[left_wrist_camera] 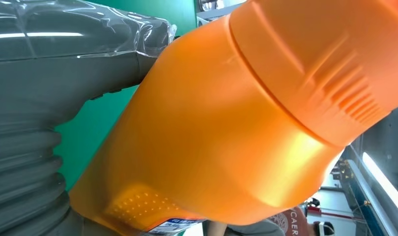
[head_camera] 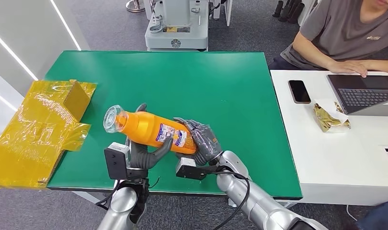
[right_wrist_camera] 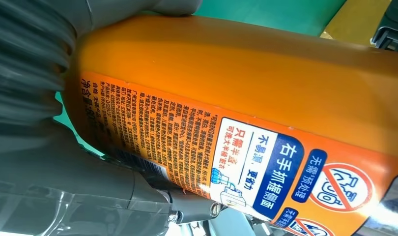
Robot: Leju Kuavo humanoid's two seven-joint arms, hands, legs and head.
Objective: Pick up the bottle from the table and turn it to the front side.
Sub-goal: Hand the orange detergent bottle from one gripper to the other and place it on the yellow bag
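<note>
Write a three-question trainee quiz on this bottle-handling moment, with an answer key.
1. True or false: the orange bottle is standing upright on the green table.
2. Which hand grips the bottle's base end? A) left hand B) right hand C) the person's hand
3. Fill in: on the white table, the phone lies beside an open ____.

Key: 1. False; it is held on its side between both hands. 2. B. 3. laptop.
</note>
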